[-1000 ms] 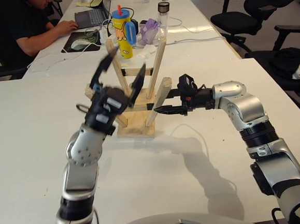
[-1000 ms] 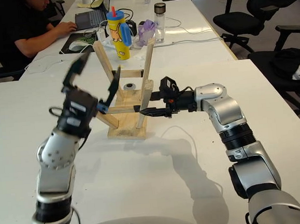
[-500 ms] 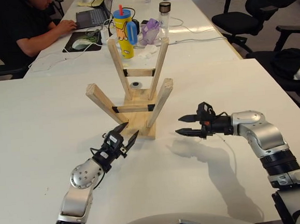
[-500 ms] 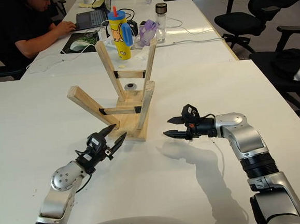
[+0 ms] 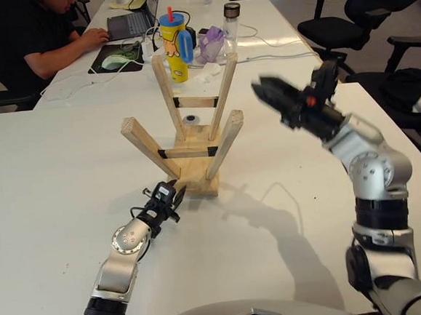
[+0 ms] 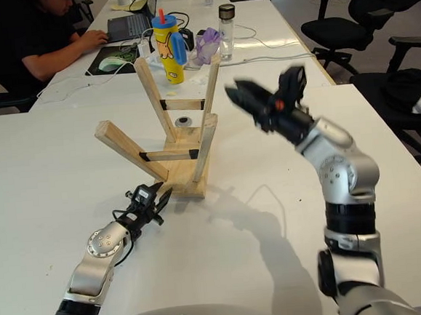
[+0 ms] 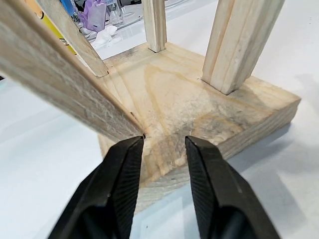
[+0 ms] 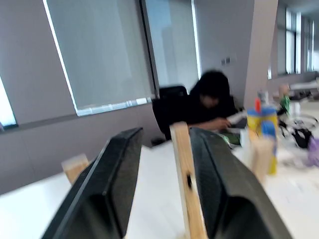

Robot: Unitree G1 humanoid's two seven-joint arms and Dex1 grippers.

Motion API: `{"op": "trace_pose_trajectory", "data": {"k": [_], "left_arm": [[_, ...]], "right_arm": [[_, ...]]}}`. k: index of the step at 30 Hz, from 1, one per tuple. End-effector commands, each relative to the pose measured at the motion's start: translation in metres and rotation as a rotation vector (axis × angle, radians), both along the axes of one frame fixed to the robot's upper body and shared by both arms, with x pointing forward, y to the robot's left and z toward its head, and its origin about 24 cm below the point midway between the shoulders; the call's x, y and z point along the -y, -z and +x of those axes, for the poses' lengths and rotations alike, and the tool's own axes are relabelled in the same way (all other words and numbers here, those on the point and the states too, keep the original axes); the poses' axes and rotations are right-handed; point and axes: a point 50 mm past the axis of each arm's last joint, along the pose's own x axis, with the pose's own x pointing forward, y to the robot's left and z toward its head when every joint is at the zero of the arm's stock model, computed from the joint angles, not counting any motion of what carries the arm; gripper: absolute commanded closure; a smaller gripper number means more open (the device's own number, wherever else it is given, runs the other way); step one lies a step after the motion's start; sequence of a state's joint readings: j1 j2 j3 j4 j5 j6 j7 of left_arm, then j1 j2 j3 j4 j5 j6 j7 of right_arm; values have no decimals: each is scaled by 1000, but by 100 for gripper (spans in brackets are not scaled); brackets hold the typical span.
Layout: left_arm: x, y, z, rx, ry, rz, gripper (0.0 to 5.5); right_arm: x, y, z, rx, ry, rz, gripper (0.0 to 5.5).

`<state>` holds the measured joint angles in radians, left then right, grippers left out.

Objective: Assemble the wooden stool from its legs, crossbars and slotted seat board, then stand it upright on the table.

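Wooden stool (image 5: 188,153) sits inverted, seat corner at released left tool (image 5: 174,195); right tool (image 5: 267,91) raised, released.

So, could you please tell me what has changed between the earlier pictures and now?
The left gripper came down from beside the legs to the table and moved up to the seat board at its near corner, fingers open. The right gripper drew back from the stool, then swung up high, open. The stool stayed upside down in place.
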<state>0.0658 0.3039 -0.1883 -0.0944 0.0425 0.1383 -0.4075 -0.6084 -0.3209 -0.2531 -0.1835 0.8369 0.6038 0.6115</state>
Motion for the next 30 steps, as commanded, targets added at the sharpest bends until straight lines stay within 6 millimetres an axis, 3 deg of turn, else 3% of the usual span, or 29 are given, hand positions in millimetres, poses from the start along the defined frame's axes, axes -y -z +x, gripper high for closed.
{"op": "trace_pose_trajectory", "data": {"k": [1,4,5,7,8,9,11,12,13,14,15,17,19,22,24,26,27,28,30], "left_arm": [[0,23,-4,-146,24,76,391],[0,31,-4,-197,39,109,391],[0,32,-5,-206,37,112,391],[1,33,-5,-218,35,108,391],[1,33,-5,-220,34,107,391],[2,34,-5,-223,36,105,391],[4,34,-5,-229,43,107,391],[6,35,-4,-235,52,107,391],[7,35,-3,-239,64,110,391],[8,37,-4,-247,68,112,391],[7,39,-6,-257,64,113,391],[6,42,-9,-270,55,114,391],[7,46,-11,-286,55,115,391],[8,48,-12,-295,52,113,391],[7,50,-12,-300,52,115,391],[7,51,-12,-303,48,117,391],[7,52,-12,-305,48,118,391],[7,52,-12,-305,50,120,391],[9,51,-10,-302,54,119,391]], "right_arm": [[-18,-60,-10,154,-61,161,379],[-26,-81,-16,204,-87,210,379],[-31,-80,-17,194,-109,206,379],[-46,-56,-12,77,-133,159,379],[-61,-17,-3,-106,-124,76,379],[-75,39,1,-332,-99,-85,379],[-80,147,-13,-687,-29,-392,379],[-72,179,-21,-752,30,-490,379],[-68,187,-23,-784,52,-481,379],[-69,174,-18,-735,49,-425,379],[-72,145,-9,-626,32,-327,379],[-75,75,2,-386,-37,-90,379],[-64,8,0,-167,-111,122,379],[-45,-56,-18,43,-237,339,379],[-38,-74,-26,98,-285,441,379],[-45,-65,-23,34,-285,430,379],[-54,-47,-14,-65,-234,374,379],[-68,-8,1,-250,-135,225,379],[-89,103,6,-595,21,-219,379]]}}
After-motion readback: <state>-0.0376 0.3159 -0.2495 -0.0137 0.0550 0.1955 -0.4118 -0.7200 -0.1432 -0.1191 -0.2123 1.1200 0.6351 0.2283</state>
